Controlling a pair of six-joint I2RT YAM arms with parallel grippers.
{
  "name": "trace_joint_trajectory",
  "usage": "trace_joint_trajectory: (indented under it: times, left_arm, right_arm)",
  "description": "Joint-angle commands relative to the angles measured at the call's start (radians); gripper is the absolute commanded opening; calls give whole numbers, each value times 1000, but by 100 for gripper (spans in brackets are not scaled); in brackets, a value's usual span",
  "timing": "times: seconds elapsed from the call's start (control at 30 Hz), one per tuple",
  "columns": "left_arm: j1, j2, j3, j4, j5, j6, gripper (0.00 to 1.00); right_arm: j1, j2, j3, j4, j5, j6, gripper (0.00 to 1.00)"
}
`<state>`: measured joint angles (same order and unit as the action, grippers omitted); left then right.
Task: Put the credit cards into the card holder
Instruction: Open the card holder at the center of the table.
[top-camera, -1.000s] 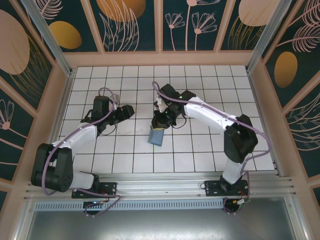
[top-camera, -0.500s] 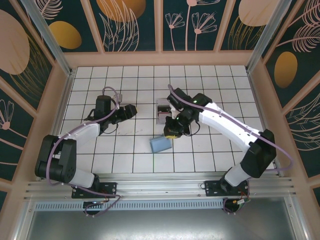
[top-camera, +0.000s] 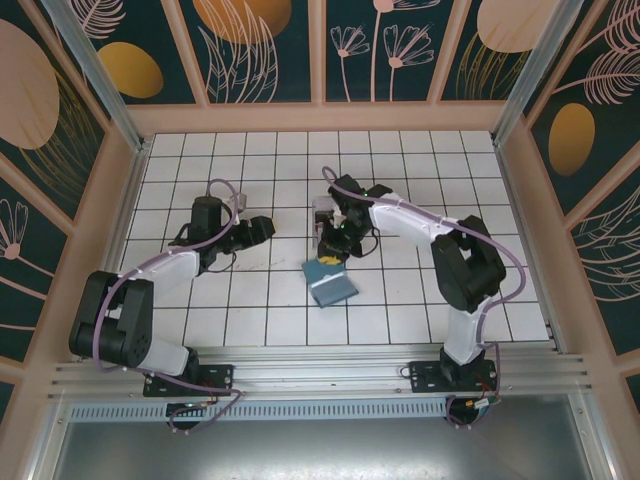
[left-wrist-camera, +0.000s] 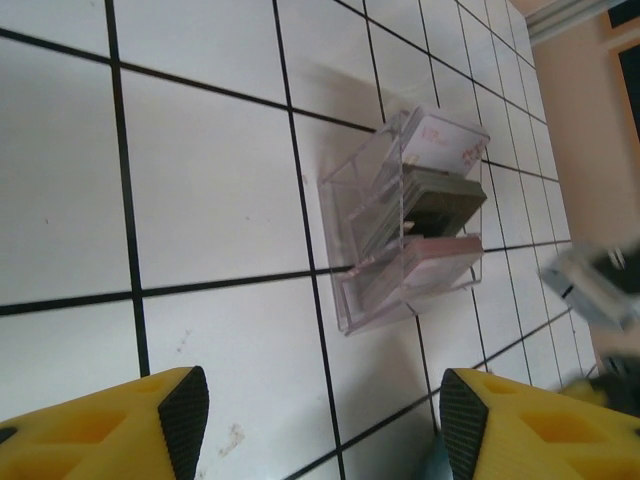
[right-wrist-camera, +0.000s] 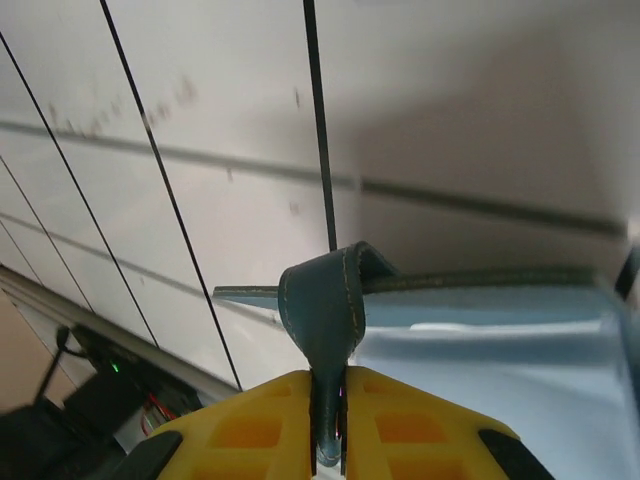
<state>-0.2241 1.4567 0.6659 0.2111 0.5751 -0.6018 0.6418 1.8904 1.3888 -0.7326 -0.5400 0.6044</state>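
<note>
A white tiled table (top-camera: 250, 160) with black grid lines forms the floor of a walled booth, seen from above. Near its middle stands a small clear plastic box (top-camera: 325, 212), the reference point for everything here. The right arm (top-camera: 430, 235) reaches in from the box's right side. The left arm (top-camera: 170, 265) lies off to the box's left. The card holder (top-camera: 332, 285), teal with a paler blue inner face, sits just beside the box on the side toward the arm bases, partly unfolded and tilted. The right gripper (top-camera: 333, 255), between the box and the card holder, is pinched tight on the card holder's folded teal edge. The left gripper (top-camera: 262, 228), left of the box and apart from it, has its jaws spread with nothing between them. The credit cards (left-wrist-camera: 440, 140) stand on edge inside the box, some pale pink and one dark.
</note>
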Motion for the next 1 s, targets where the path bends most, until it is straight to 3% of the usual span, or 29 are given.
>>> trace_joint_trajectory:
  times: [0.0,0.27,0.67,0.97]
  left_arm:
    - [4,-66,-60,63,75,35,66]
    - [-60,-138,-219,190,101,-26,66]
    - [-167,-9,-121,180,141,12,66]
    - [-219,-19,-180,287,140,-88,67]
  right_arm:
    - [-28,30,34,114,-57,-22,16]
    - [-125,-120,-192,325,-107,104,16]
    - [-180,-384,-562,513,-33,312,13]
    - [-234,-705,-924,732,76,669,10]
